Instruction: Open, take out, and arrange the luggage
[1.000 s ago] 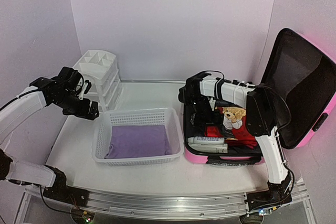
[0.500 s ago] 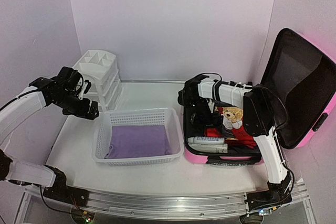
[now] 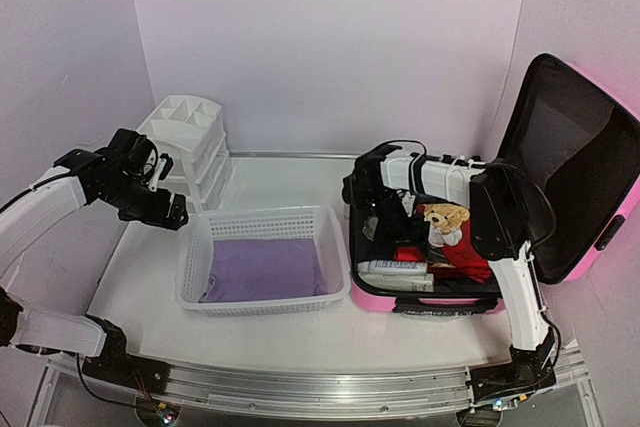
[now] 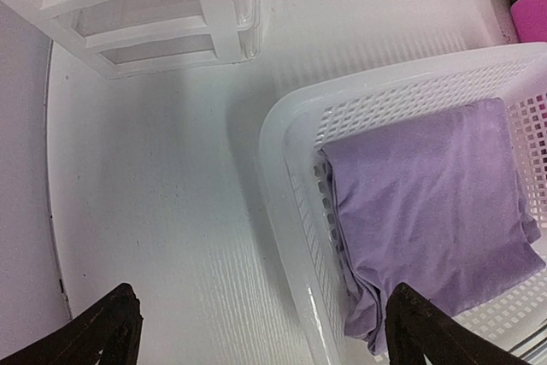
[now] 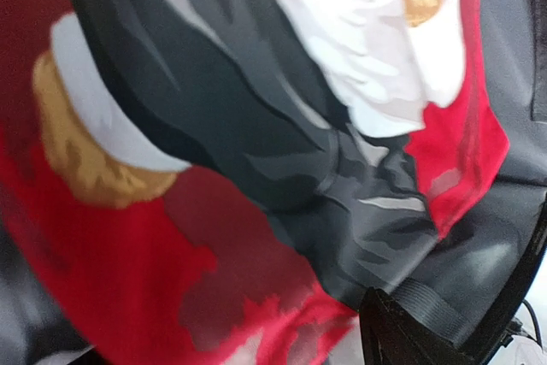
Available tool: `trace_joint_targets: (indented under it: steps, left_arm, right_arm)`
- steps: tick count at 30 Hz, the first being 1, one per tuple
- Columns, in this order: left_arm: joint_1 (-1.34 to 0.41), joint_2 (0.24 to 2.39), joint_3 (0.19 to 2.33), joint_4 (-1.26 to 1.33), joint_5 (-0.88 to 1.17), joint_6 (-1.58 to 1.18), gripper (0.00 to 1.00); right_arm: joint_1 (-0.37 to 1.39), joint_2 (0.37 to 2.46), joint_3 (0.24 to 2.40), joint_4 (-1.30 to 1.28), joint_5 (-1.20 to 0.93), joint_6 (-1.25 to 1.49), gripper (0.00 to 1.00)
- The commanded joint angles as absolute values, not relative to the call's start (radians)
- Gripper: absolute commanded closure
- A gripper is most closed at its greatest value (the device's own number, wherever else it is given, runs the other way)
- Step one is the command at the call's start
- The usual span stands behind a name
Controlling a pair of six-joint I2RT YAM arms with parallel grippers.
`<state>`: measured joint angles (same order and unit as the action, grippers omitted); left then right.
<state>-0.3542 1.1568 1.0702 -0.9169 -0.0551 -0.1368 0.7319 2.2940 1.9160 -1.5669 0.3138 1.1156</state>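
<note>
Right gripper (image 3: 386, 221) points down inside the open luggage (image 3: 575, 152), wrist bent; grip cannot be told

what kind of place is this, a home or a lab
Likely a robot test booth, not a home: plain white walls box in the table, a metal mounting rail edges it, and the luggage and basket look staged.
</note>
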Motion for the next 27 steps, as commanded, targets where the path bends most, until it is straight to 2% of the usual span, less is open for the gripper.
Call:
trace_joint_targets:
  steps: [1, 11, 17, 27]
  left_arm:
    - [-0.351, 1.131, 1.065, -0.904, -0.052, -0.152, 0.01]
    - [-0.351, 1.134, 1.069, -0.904, -0.052, -0.155, 0.0]
    - [-0.351, 1.137, 1.074, -0.904, -0.044, -0.147, 0.01]
    - [-0.351, 1.143, 1.079, -0.905, -0.044, -0.144, 0.01]
  right_arm:
    - [0.737, 2.166, 1.902, -1.944, 0.387, 1.144, 0.26]
    - [0.736, 2.118, 1.827, -1.901, 0.369, 1.135, 0.27]
    - [0.737, 2.131, 1.834, -1.859, 0.334, 1.095, 0.4]
    - [0.737, 2.083, 1.821, -1.851, 0.328, 1.042, 0.34]
